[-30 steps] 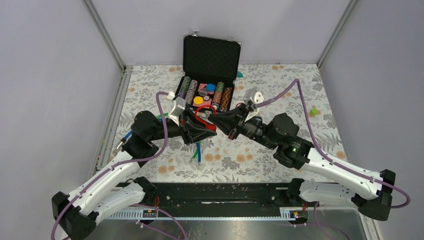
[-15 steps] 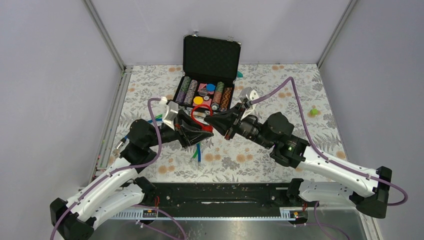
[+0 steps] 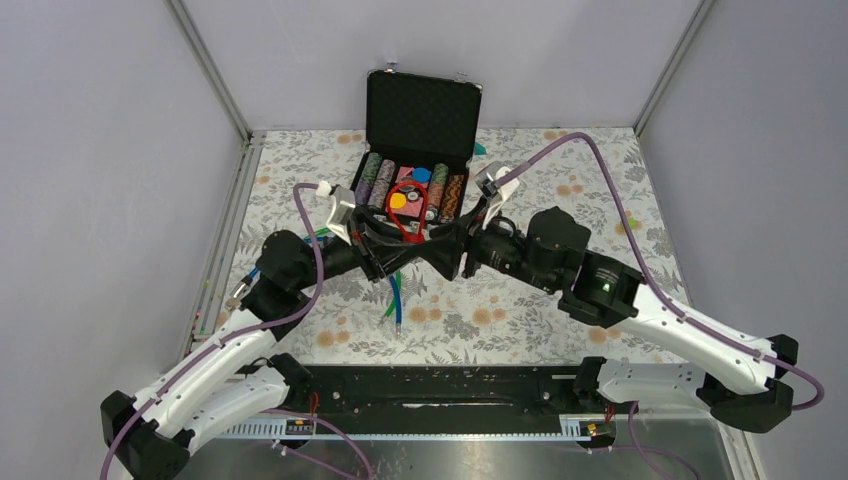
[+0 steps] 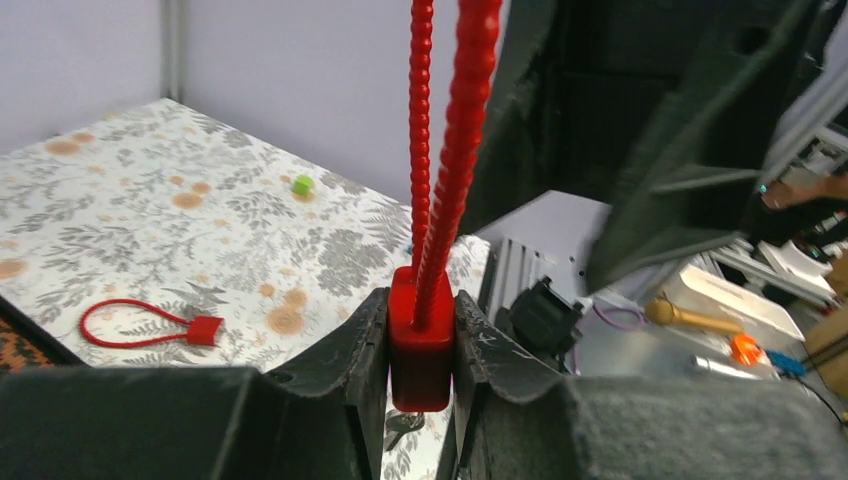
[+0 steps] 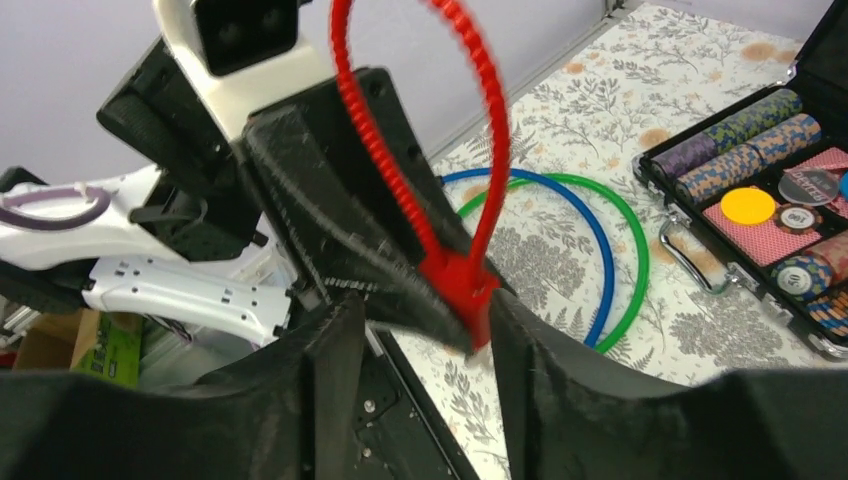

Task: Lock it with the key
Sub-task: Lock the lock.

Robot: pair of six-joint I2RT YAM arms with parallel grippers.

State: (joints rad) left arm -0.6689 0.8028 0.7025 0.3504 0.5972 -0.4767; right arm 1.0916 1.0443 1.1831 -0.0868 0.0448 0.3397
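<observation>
Red and ribbed, the cable lock has its square block clenched in my left gripper, its loop arching out beyond, my right gripper parted on either side, both just before the open chip case.

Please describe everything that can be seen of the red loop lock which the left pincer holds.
The red loop lock looks like plastic. It has a small block body and a ribbed strap that leaves the block, bends into a closed, drop-shaped loop and returns to it. The left pincer is shut on the block and holds it in the air, with the loop reaching out beyond the fingertips. The fingers of the open right pincer stand on both sides of the block; contact cannot be judged.
</observation>
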